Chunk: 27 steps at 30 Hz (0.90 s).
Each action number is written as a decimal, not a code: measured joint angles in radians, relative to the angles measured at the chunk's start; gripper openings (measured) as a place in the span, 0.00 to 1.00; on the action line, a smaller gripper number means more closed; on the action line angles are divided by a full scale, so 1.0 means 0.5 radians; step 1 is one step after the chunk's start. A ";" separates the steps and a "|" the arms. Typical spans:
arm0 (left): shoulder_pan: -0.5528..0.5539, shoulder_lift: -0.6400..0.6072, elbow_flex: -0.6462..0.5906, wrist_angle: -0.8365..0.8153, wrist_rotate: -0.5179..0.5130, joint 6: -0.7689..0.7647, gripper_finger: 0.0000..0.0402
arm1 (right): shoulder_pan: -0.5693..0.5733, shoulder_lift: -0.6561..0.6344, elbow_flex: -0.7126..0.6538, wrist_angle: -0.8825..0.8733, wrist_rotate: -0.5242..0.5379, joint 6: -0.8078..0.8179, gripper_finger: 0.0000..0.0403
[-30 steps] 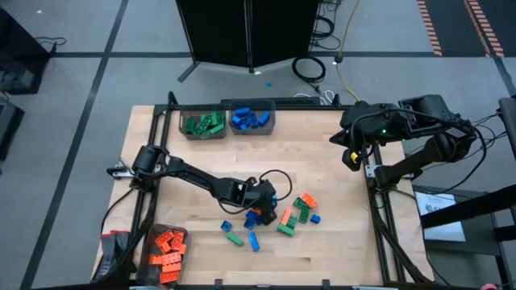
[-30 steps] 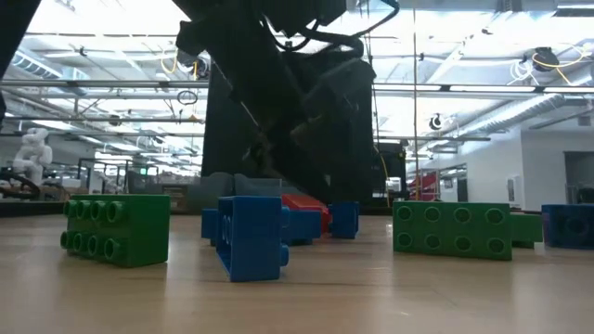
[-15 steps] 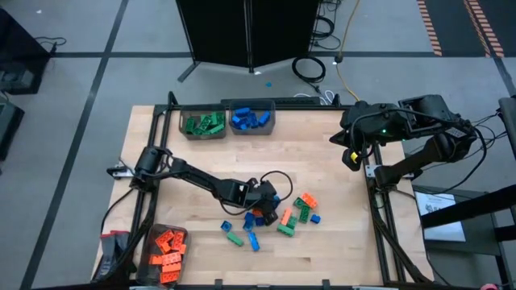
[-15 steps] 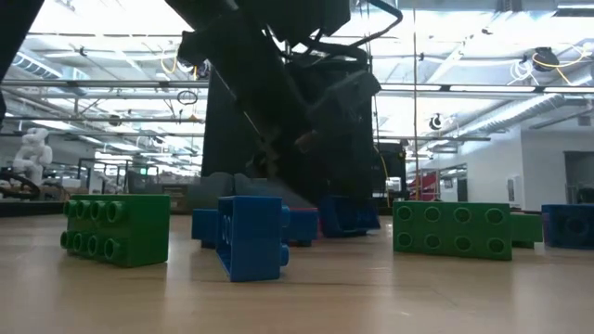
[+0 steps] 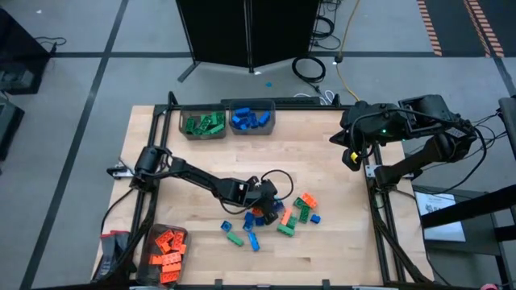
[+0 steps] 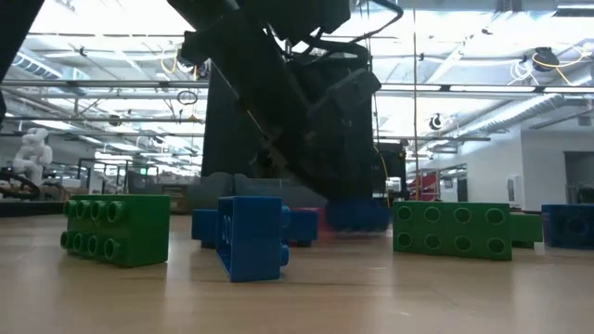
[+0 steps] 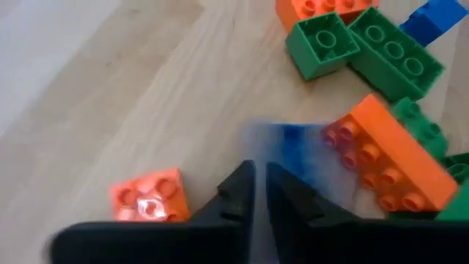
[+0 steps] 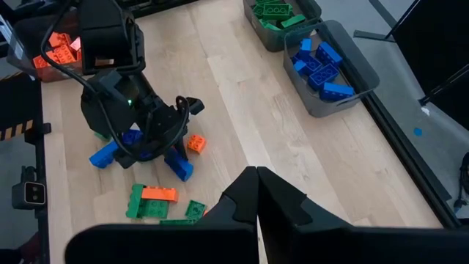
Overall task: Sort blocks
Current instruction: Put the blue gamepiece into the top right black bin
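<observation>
Blocks: left gripper (image 7: 255,192) now narrowed to a slit over the loose pile at table centre, a blurred blue block (image 7: 287,145) just past its tips; whether it is gripped, cannot tell. A second ago the jaws stood wide, so a pick looks attempted. Right gripper (image 8: 256,183) shut, parked at the table's right edge.

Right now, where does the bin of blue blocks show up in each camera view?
High view: bin of blue blocks, at the table's far edge.
Low view: cannot make it out.
Left wrist view: not in it.
Right wrist view: by the table's edge.
Shared landmark: the bin of green blocks beside it.
</observation>
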 joint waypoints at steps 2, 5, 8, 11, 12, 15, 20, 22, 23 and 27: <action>0.010 -0.017 0.000 -0.016 0.006 0.043 0.05 | -0.001 0.000 0.000 0.000 0.000 0.000 0.00; 0.035 -0.046 -0.001 -0.018 0.008 0.088 0.01 | 0.000 0.000 0.000 0.000 0.000 0.000 0.00; 0.064 -0.102 -0.001 0.007 0.003 0.089 0.01 | 0.000 0.000 0.000 0.000 0.000 0.000 0.00; 0.089 -0.143 -0.001 0.007 0.005 0.090 0.01 | 0.000 0.000 0.000 0.000 0.001 0.000 0.00; 0.094 -0.164 -0.001 -0.006 0.014 0.102 0.01 | 0.000 0.000 0.000 0.000 0.000 0.000 0.00; 0.087 -0.252 -0.002 0.009 0.119 0.282 0.01 | 0.000 0.000 0.000 0.000 0.001 0.000 0.00; 0.003 -0.474 0.000 -0.197 0.269 0.755 0.01 | -0.001 0.000 0.000 0.001 0.001 -0.020 0.00; -0.016 -0.523 0.000 -0.248 0.293 0.866 0.01 | -0.001 0.000 0.000 0.001 0.001 -0.021 0.00; -0.028 -0.534 0.000 -0.250 0.332 0.916 0.01 | 0.000 0.000 0.000 0.002 0.001 -0.019 0.00; -0.094 -0.511 0.000 -0.220 0.431 0.960 0.02 | -0.001 0.000 0.000 0.001 0.001 0.011 0.00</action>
